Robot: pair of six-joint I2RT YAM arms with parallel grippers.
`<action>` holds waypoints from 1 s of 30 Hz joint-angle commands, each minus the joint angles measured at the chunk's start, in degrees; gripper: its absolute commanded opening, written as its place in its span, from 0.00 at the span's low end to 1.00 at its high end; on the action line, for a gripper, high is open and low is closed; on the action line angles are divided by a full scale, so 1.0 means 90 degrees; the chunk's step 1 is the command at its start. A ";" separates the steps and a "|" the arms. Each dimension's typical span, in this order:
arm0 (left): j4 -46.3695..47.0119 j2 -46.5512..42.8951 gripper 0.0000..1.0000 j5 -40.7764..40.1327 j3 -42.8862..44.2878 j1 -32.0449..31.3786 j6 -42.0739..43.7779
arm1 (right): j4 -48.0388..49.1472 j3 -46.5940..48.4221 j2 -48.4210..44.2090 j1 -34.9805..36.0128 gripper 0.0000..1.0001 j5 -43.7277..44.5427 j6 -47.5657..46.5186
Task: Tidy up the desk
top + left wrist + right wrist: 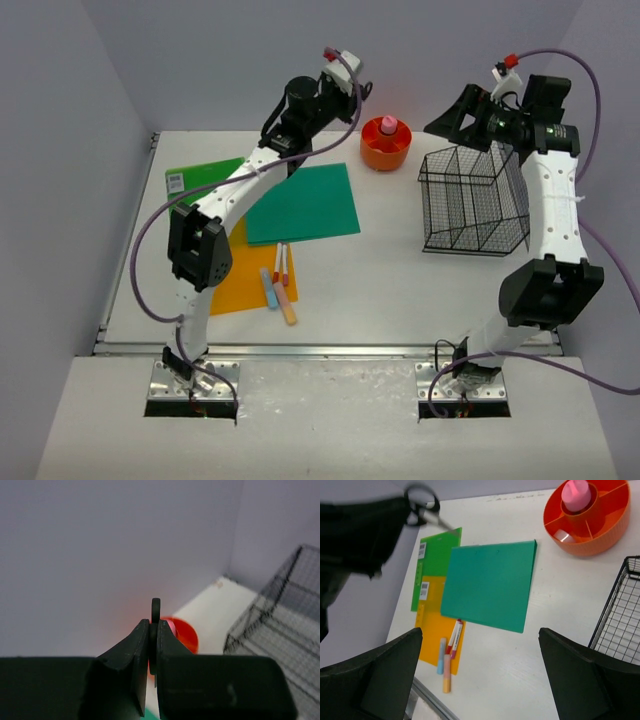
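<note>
Top external view: the desk (400, 270) takes up the middle of the frame, white and flat, with a metal rail at its near edge. It lies below both sets of fingers and neither touches it.

- Wire basket (475, 205): upright at the far right, nothing visible inside. Judged to be the collecting bin.
- Teal folder (300, 205): lies over a green folder (205, 175) and an orange folder (240, 285) in a loose, skewed overlap. Not yet squared up.
- Orange pen holder (385, 145): at the far edge between folders and basket, the likely home for small items.
- Markers (280, 262) and short coloured sticks (270, 292): loose, across the right edge of the orange folder.
- Scissors (156, 611): off the desk, in the air.

Left fingers (142, 650): pressed together on a thin black part of the scissors, seemingly a handle loop seen edge-on. They are raised well above the far edge of the desk, near the pen holder. Holding high keeps the blades clear of the folders. Judged mid-carry toward the holder.

Right fingers (380, 680): spread wide, holding nothing, high over the basket's side of the desk.
</note>
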 commanded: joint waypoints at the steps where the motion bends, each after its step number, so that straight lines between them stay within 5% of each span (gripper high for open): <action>1: 0.1878 0.1345 0.00 -0.0481 0.1508 0.0195 -0.1546 | 0.0048 -0.0330 -0.0229 -0.0015 0.99 0.0135 -0.0021; 6: 0.2615 0.2549 0.00 -0.0509 0.2484 0.0281 -0.1836 | -0.0377 -0.0405 -0.0488 -0.0065 0.99 0.0436 -0.0342; 30: 0.3781 0.4107 0.02 -0.0115 0.2611 0.0378 -0.1600 | -0.1173 -0.0142 -0.0640 -0.0104 0.99 0.0738 -0.0242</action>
